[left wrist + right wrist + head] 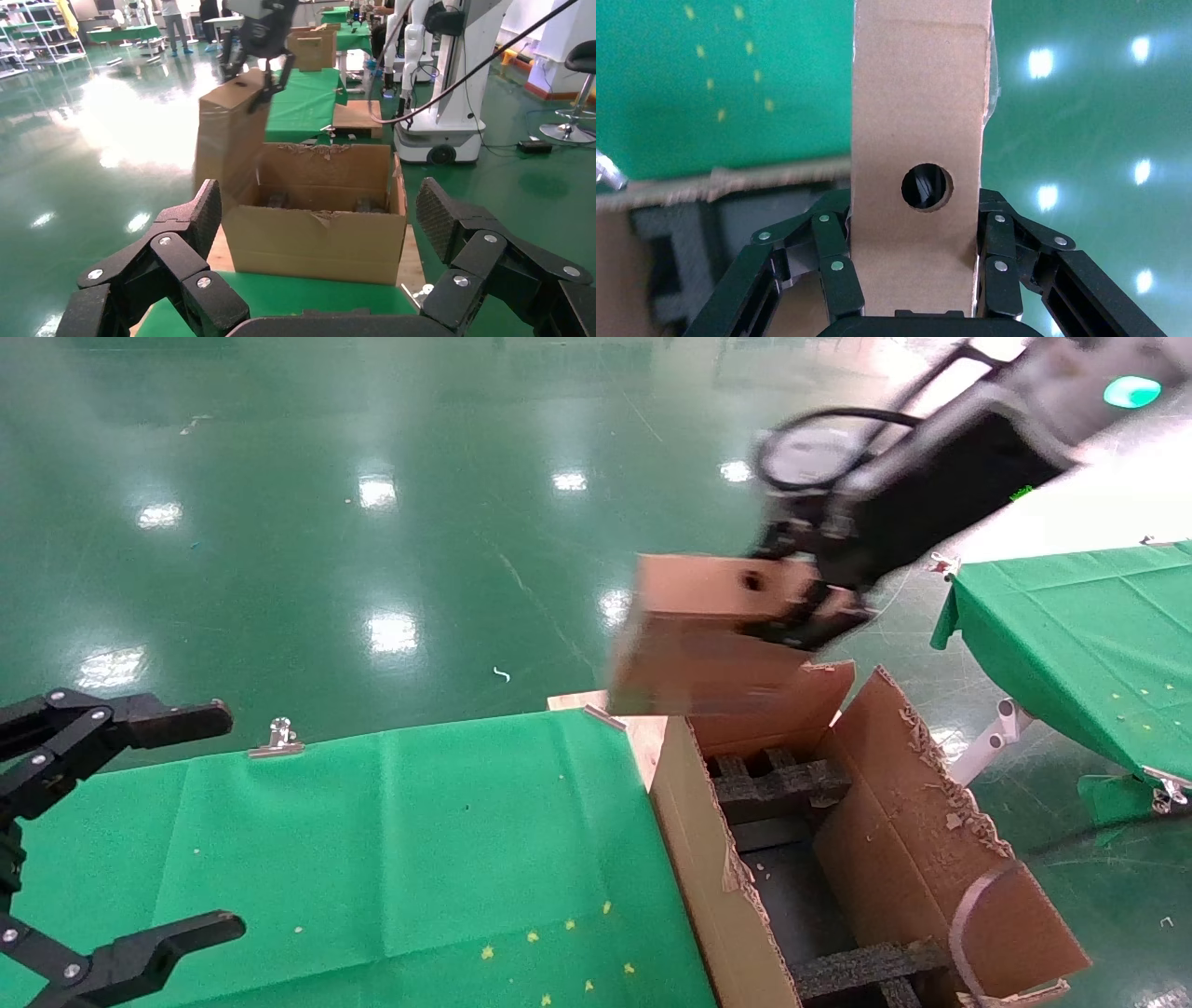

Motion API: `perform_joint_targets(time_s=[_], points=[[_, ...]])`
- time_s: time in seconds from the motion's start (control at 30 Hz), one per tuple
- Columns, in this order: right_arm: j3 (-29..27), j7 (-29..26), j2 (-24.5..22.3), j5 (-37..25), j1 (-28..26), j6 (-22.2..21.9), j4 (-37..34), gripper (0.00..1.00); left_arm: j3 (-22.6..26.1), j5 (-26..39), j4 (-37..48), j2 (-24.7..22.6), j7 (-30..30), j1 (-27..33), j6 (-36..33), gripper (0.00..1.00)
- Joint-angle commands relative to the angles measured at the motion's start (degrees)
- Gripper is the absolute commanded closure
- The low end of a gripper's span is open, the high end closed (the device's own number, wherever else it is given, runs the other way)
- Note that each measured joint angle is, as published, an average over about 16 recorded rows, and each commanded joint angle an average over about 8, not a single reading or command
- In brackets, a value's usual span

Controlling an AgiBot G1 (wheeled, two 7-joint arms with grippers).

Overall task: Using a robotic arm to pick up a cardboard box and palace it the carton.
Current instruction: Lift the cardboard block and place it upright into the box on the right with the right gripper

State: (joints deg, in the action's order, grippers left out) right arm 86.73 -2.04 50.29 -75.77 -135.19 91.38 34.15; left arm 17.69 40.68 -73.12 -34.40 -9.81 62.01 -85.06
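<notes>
Robot lab: glossy green floor (372, 523)

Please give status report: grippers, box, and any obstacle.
Right gripper shut on cardboard box, held above carton. Left gripper open, parked over green table. Nothing seen blocking the carton opening.

We are looking over a glossy green floor (372, 523) reflecting bright ceiling lights, green-clothed benches (1090, 626) standing nearby, and metal shelving racks (31, 38) lining the hall's far side.
</notes>
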Motion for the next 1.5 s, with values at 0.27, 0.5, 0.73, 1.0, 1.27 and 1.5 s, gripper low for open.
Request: perform_joint_targets(time_s=[0.27,0.5,0.73,1.0,1.27,1.5], points=[[7.9,-3.3,-9.4,0.3,-2.9,-0.3,2.7,1.0,0.0,0.0,0.0,0.0,0.0,0.0,0.0,0.0],[12.5,-13.5,-14.1,-1.0,-3.9,-1.6,4.9,1.0,0.0,0.0,0.0,0.0,0.0,0.0,0.0,0.0],[14.5,-31.3,-18.1,-3.1,-3.1,-5.9,11.5,1.0,0.0,0.0,0.0,0.0,0.0,0.0,0.0,0.0],[16.4,-54.8,-23.4,-6.6,-1.5,-11.8,25.3,1.0,0.1,0.0,0.0,0.0,0.0,0.0,0.0,0.0],[18.6,-76.9,-28.1,-14.0,-0.9,-15.7,39.1,1.0,0.1,-0.1,0.0,0.0,0.0,0.0,0.0,0.0],[19.2,-85.5,-30.4,-15.3,0.2,-18.0,43.3,1.0,0.1,-0.1,0.0,0.0,0.0,0.0,0.0,0.0]])
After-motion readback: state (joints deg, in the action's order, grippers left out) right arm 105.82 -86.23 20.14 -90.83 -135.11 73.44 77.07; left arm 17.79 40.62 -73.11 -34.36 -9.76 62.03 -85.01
